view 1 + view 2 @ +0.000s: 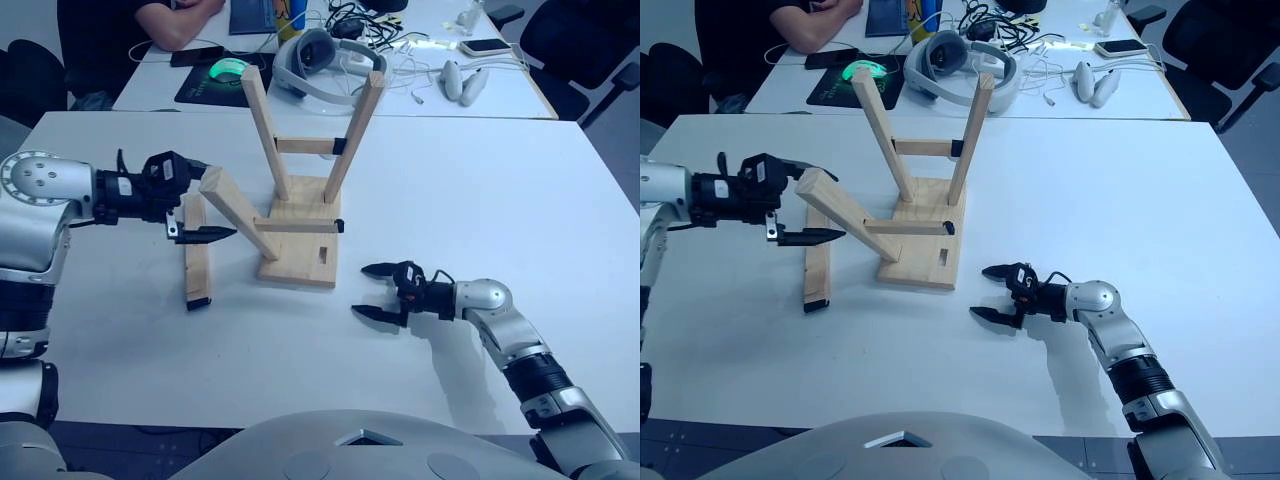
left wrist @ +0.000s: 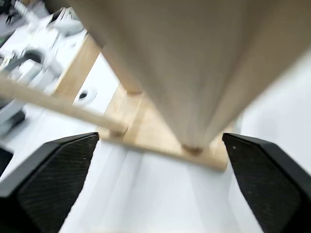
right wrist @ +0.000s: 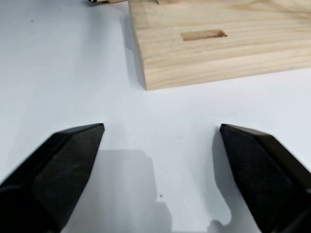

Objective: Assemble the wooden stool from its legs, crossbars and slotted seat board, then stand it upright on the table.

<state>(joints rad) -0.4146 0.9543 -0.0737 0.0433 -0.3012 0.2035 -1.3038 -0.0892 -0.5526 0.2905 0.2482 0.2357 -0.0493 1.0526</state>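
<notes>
Left jaws wide astride tilted leg (image 1: 238,213); right jaws wide near seat board (image 1: 296,266)

Left end effector (image 1: 218,200) and right end effector (image 1: 362,290) gape wide.

Office-like lab: white tables (image 1: 500,180), headset (image 1: 322,60), cables (image 1: 372,28), office chair (image 1: 588,40).

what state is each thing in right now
seat board: flat on table, one slot empty
back legs: upright in board, joined by crossbar
third leg: tilted, top between left jaws
fourth leg: lying loose on table
left gripper: jaws open around third leg
right gripper: jaws open, empty, near board
</notes>
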